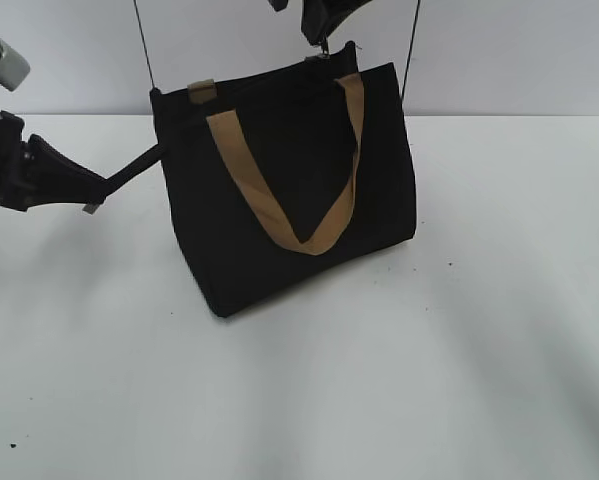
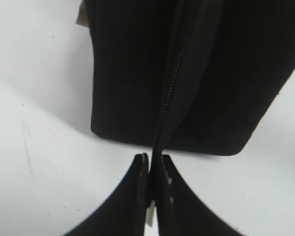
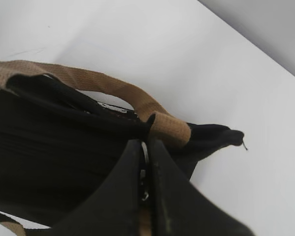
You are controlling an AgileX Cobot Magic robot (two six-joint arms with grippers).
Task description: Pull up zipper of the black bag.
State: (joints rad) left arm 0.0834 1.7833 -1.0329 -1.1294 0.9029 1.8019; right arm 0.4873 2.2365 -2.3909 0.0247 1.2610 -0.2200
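Note:
The black bag point(image 1: 279, 210) stands on the white table with a tan strap point(image 1: 319, 225) hanging down its front. My left gripper point(image 1: 93, 186) is shut on a black fabric tab at the bag's left end; in the left wrist view point(image 2: 154, 160) the zipper point(image 2: 169, 88) runs closed from that tab across the bag point(image 2: 226, 73). My right gripper point(image 1: 322, 42) is above the bag's top right. It is shut point(image 3: 145, 147) on the silver ring pull point(image 3: 145, 153) beside a tan strap point(image 3: 169, 129), over the bag's black fabric point(image 3: 49, 147).
The white table point(image 1: 479, 350) spreads around the bag in front and on both sides. Two thin dark cables point(image 1: 144, 45) hang against the grey wall behind. The left arm's body point(image 1: 19, 170) sits at the left edge.

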